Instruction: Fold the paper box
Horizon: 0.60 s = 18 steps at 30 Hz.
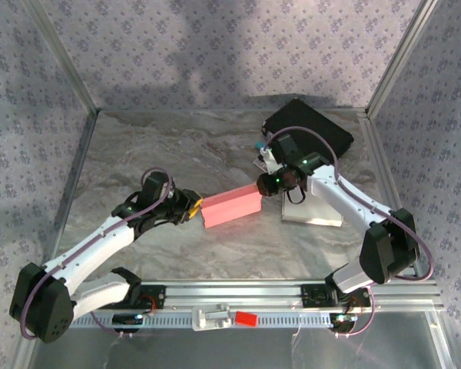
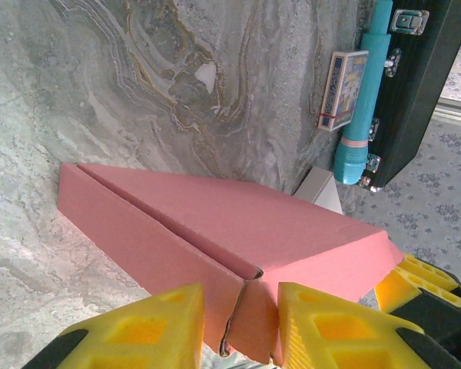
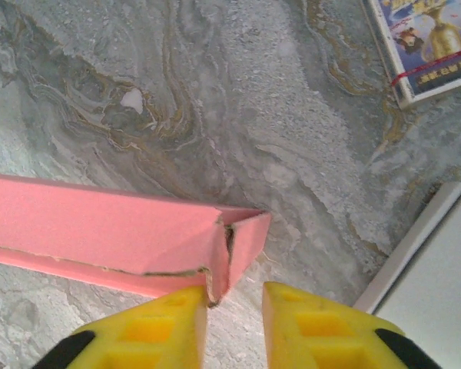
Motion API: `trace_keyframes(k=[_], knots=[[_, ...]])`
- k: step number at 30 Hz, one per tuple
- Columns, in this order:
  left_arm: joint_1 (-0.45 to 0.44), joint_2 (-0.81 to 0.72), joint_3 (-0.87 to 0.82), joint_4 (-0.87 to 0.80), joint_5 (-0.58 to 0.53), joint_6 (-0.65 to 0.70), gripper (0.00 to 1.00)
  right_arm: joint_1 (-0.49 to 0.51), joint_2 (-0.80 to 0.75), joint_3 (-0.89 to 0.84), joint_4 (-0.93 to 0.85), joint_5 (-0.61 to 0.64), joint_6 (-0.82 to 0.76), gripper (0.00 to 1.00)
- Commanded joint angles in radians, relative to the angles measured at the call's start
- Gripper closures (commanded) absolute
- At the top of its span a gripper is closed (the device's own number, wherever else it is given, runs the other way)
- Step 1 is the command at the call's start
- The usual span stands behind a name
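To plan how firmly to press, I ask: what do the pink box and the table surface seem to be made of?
Pink box: seemingly thin cardboard, matte; the rough, brownish torn edge at its end suggests paper fibre.
Table surface: grey marble pattern with ochre veins, faintly grainy; real stone or a printed sheet, I cannot tell.

Marble table bears a pink box, black case and white board.

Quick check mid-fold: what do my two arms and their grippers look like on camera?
The left arm and right arm have white links with black joints, small green lights near the wrists and looping purple cables. The left gripper and right gripper carry blocky yellow fingers with squarish cut-outs.
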Motion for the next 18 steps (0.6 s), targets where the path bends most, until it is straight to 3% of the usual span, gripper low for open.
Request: trace_keyframes(k=[1, 6, 11, 18], knots=[[-0.006, 0.003, 0.002, -0.033, -0.002, 0.014, 0.70, -0.029, -0.049, 0.034, -0.041, -0.034, 0.057, 0.68], [-0.006, 0.005, 0.007, -0.033, 0.000, 0.017, 0.70, -0.098, -0.093, 0.014, 0.001, -0.131, 0.220, 0.59], [-0.006, 0.002, 0.008, -0.039, -0.002, 0.022, 0.71, -0.165, -0.114, -0.072, 0.101, -0.202, 0.669, 0.47], [-0.007, 0.003, 0.011, -0.040, -0.004, 0.024, 0.71, -0.151, -0.098, -0.104, 0.200, -0.260, 1.037, 0.43]])
